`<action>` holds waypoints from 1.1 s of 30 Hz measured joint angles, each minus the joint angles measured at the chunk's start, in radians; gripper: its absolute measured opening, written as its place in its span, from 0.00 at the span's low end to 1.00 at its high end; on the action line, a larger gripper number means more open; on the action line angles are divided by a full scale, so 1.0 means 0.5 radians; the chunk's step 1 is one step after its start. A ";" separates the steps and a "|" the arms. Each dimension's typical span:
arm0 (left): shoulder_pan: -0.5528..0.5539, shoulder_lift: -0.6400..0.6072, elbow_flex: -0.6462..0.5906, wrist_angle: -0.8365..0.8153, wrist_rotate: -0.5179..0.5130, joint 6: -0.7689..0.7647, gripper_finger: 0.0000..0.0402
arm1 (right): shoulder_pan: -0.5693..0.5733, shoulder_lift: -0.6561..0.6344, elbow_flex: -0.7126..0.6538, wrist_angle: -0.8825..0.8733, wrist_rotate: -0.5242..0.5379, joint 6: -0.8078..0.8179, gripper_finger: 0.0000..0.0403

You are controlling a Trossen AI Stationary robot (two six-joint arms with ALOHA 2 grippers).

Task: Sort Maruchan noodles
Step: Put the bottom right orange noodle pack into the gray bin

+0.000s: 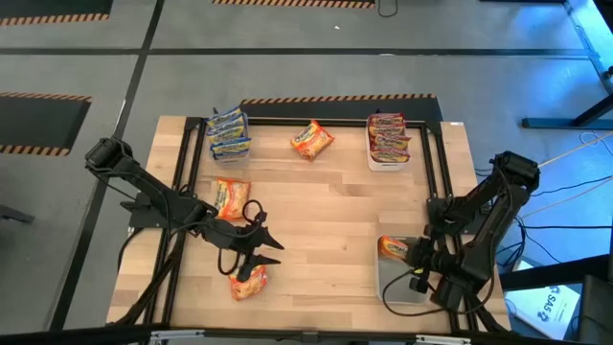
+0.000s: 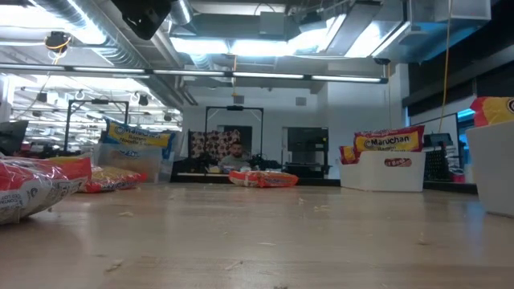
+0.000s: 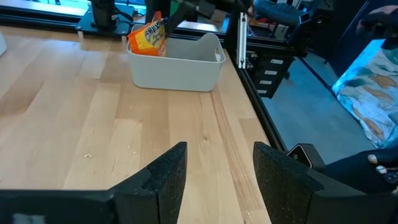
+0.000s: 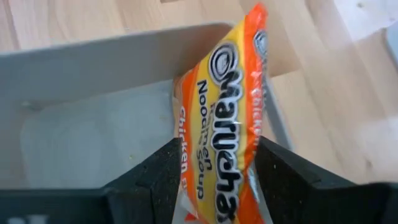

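Left gripper (image 1: 273, 246) sits lower left of centre, fingers apart, holding nothing, high over the table, reaching past an orange packet (image 1: 248, 282) lying on it. Blue packets (image 1: 228, 133) stacked upper left, red packets (image 1: 388, 137) upper right. Lower right, right gripper (image 1: 414, 255) straddles an orange chicken packet (image 4: 227, 124) standing in the grey tub (image 4: 74, 106); whether it grips or has let go, cannot tell.

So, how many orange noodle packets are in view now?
4 orange packets: one at the back centre, one at the left, one in front by the left gripper, one in the grey tub at the right gripper. Others may be hidden.
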 joint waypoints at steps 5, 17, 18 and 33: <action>0.000 0.000 0.000 0.004 -0.048 0.002 0.44 | -0.029 0.000 0.259 -0.280 -0.048 0.005 0.44; -0.001 0.001 0.000 -0.055 -0.082 -0.173 0.44 | -0.275 -0.002 0.643 0.001 0.359 -0.199 0.42; -0.005 0.001 0.000 -0.088 -0.083 -0.211 0.44 | -0.316 -0.002 0.628 0.131 0.391 -0.281 0.42; -0.414 0.001 0.000 -0.738 -0.158 -0.855 0.44 | -1.140 0.365 0.352 1.995 -0.368 -1.551 0.57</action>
